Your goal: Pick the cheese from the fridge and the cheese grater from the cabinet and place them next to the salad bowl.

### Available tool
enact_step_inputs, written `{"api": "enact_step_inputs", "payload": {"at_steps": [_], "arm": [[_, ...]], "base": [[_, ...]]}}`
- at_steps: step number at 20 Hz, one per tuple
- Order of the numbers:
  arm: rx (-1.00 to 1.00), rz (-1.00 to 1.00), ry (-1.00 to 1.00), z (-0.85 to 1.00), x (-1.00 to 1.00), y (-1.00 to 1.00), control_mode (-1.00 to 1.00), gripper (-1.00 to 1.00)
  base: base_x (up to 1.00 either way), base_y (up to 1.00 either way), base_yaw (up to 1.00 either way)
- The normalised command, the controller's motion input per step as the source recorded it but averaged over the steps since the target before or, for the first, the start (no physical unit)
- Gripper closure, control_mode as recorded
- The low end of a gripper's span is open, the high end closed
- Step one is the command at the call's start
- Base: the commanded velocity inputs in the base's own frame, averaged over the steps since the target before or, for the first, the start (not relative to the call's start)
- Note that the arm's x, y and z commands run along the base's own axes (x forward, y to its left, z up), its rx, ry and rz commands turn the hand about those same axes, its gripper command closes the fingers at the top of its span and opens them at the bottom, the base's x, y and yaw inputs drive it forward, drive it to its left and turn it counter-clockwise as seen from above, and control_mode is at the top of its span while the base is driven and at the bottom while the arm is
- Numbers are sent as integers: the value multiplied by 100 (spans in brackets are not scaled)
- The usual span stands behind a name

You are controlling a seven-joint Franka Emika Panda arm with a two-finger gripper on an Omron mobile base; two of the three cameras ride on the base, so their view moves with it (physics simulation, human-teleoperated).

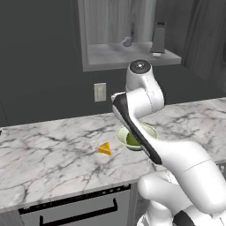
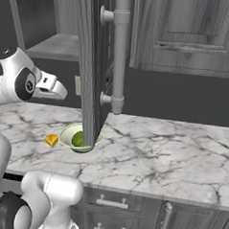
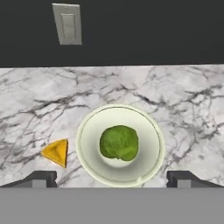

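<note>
Gripper (image 3: 112, 179) hangs released and empty above the salad bowl (image 3: 120, 144). Cheese (image 3: 56, 152) lies just beside the bowl on the marble counter (image 3: 183, 96). Cheese grater (image 1: 158, 38) stands on the cabinet (image 1: 128, 55) shelf's right edge; a careless reach risks toppling it.

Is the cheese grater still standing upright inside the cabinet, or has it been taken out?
Upright and inside: the cheese grater stands on the shelf of the open cabinet, handle on top.

wall switch plate (image 3: 67, 24) above marble counter (image 3: 183, 96)
</note>
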Motion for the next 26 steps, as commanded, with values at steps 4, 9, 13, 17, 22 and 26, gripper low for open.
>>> {"api": "enact_step_inputs", "payload": {"at_steps": [4,9,13,17,22,26], "arm": [[9,-13,0,59,0,-17,-100,-100],[12,-5,0,55,0,-22,-100,-100],[2,-1,-8,36,-2,-16,-100,-100],[6,0,-10,45,-5,-10,-100,-100],[6,0,-9,42,0,-10,-100,-100],[2,0,-14,32,0,-11,-100,-100]], "base": [[0,0,0],[0,0,0],[0,0,0],[0,0,0],[0,0,0],[0,0,0]]}}
